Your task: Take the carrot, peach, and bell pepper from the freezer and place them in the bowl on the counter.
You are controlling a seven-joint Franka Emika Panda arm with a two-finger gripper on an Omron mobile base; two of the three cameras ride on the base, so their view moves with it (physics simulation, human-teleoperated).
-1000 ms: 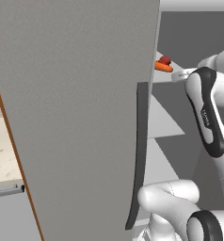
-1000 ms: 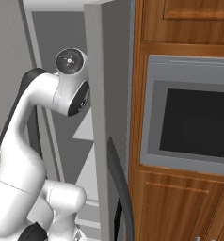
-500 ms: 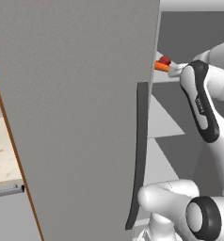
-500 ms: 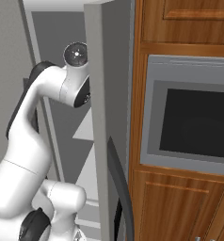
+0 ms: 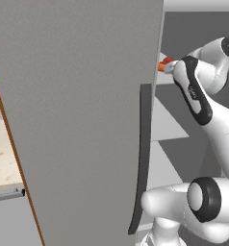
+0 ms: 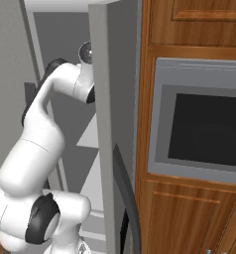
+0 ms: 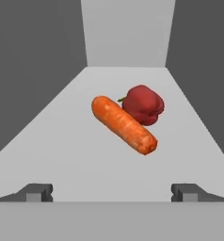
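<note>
Both pincer [image 7: 112,192] tips spread wide, holding nothing, w/ carrot [image 7: 124,124] & bell pepper [image 7: 143,104] ahead.

My arm [image 5: 203,103] is glossy white, built of rounded, bulging segments. Dark round caps sit on my joints [image 5: 205,199], and a dark band runs along one upper link, at the right of the frame. My two fingers [image 7: 35,192] end in small, blocky dark grey tips.
</note>
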